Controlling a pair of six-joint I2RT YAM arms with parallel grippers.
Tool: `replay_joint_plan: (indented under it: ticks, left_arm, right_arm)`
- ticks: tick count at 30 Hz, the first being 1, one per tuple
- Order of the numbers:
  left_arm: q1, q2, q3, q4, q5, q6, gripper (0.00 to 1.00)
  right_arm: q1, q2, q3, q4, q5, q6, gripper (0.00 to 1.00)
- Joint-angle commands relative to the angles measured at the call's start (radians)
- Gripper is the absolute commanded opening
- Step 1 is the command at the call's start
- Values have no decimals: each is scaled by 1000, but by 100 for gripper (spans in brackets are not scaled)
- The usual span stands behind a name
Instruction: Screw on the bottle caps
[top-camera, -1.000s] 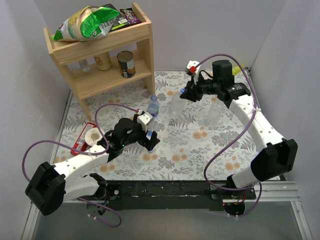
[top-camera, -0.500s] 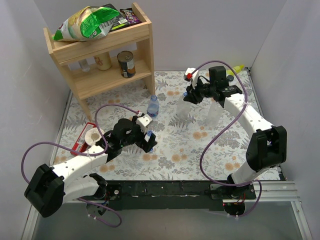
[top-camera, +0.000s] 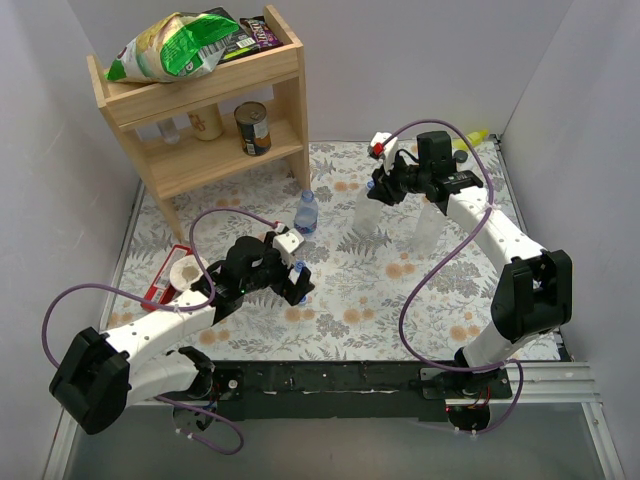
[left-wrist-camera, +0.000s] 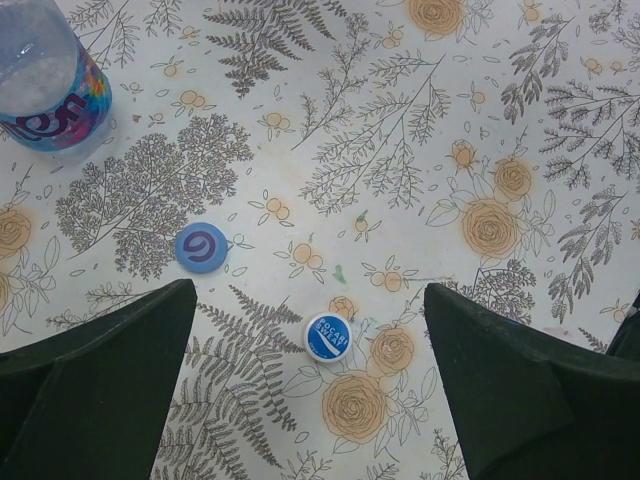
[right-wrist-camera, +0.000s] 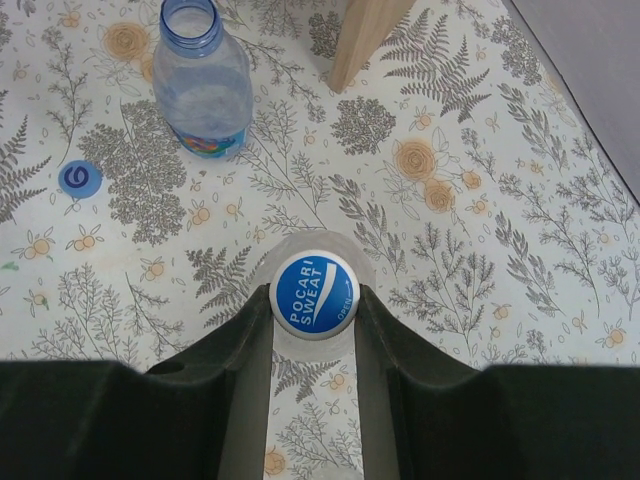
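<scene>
Bench: a flat bench (top-camera: 420, 310) with a cloth of ferns and orange flowers on it.
Room: white walls (top-camera: 420, 60) stand close at the back and on both sides.
Shelf: a wooden shelf (top-camera: 205, 95) stands in the far left corner. It has snack bags (top-camera: 175, 45) on top and a tin can (top-camera: 253, 128) inside.
Left arm: it lies low and bent, reaching from the near left toward the middle of the bench.
Left claw (left-wrist-camera: 308, 300): its fingers are wide apart and hold nothing. It hangs over two caps.
Swirl cap (left-wrist-camera: 201, 247): it lies flat on the cloth, just ahead of the fingers.
Loose cap (left-wrist-camera: 328, 337): blue with a white ring. It lies flat between the fingers, near the swirl cap but not touching it.
Label bottle (top-camera: 306, 212): it stands upright with no cap on, just past the left claw and near the shelf leg.
Right arm: it goes up along the right side, then bends over toward the far middle.
Right claw (right-wrist-camera: 313, 300): it is clamped on the held cap.
Held cap (right-wrist-camera: 314, 290): blue with white words. It sits on top of the middle bottle.
Middle bottle (top-camera: 362, 218): clear and upright, under the right claw.
Right bottle (top-camera: 428, 228): clear and upright, near the middle bottle on the side of the right wall. I cannot tell if it has a cap.
Open room: the most bare cloth is at the near side, between the two arms.
Edges: the shelf leg is close to the label bottle.
</scene>
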Motion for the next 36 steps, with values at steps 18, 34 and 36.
replay_joint_plan:
  ticks: [18, 34, 36]
  left_arm:
    - [7, 4, -33, 41, 53, -4, 98]
    - [10, 4, -53, 65, 79, -10, 98]
    - [10, -2, -56, 70, 78, -12, 98]
  right_arm:
    - [-22, 46, 57, 20, 48, 58, 55]
    - [-26, -2, 95, -58, 76, 71, 92]
    - [-37, -43, 112, -106, 92, 69, 92]
